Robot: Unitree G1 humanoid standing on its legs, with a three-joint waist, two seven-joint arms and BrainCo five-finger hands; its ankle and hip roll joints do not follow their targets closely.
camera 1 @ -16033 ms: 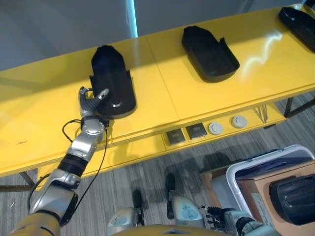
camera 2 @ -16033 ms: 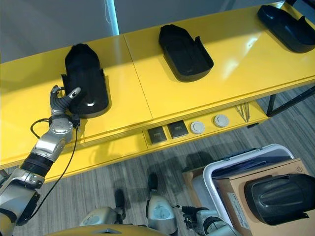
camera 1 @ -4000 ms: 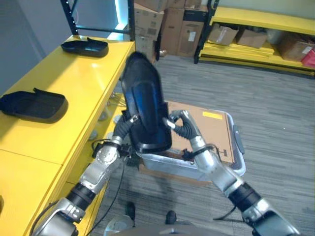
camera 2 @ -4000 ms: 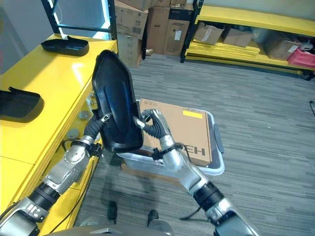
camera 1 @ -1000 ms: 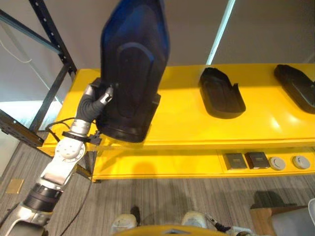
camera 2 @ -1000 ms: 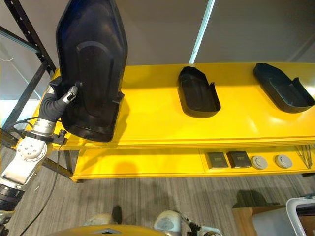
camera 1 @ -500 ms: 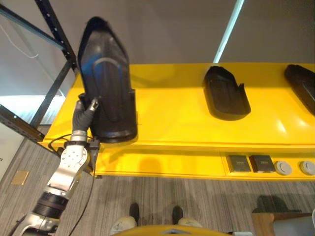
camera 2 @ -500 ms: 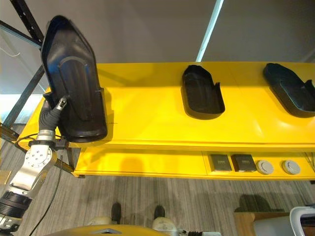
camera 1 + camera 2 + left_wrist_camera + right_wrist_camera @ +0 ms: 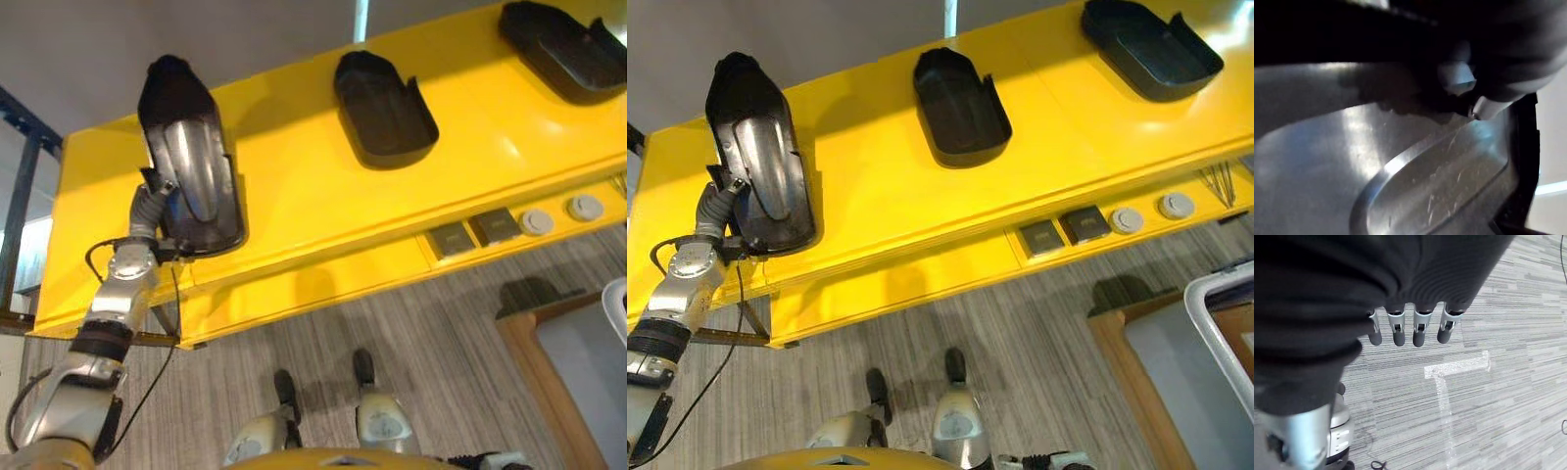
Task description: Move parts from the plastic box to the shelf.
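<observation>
A glossy black moulded part [image 9: 186, 157] lies lengthwise at the left end of the yellow shelf [image 9: 304, 206], open side up. My left hand [image 9: 147, 204] is shut on its near left edge, thumb on top. The left wrist view shows the part's shiny surface [image 9: 1400, 186] right under my fingers [image 9: 1457, 78]. I cannot tell whether the part rests fully on the shelf. In the right wrist view, my right hand [image 9: 1410, 328] hangs over the grey floor with its fingers straight and holds nothing. The plastic box's white rim [image 9: 1215, 323] shows at the lower right.
Two more black parts [image 9: 382, 98] [image 9: 558, 49] lie open side up further right on the shelf. Sockets [image 9: 451, 238] and round knobs [image 9: 537, 221] sit on the shelf's lower front ledge. A dark rack post [image 9: 20, 196] stands past the shelf's left end.
The black part has come down from a raised, tilted pose to lie low along the shelf's left end, still in my left hand. The head camera has shifted.
</observation>
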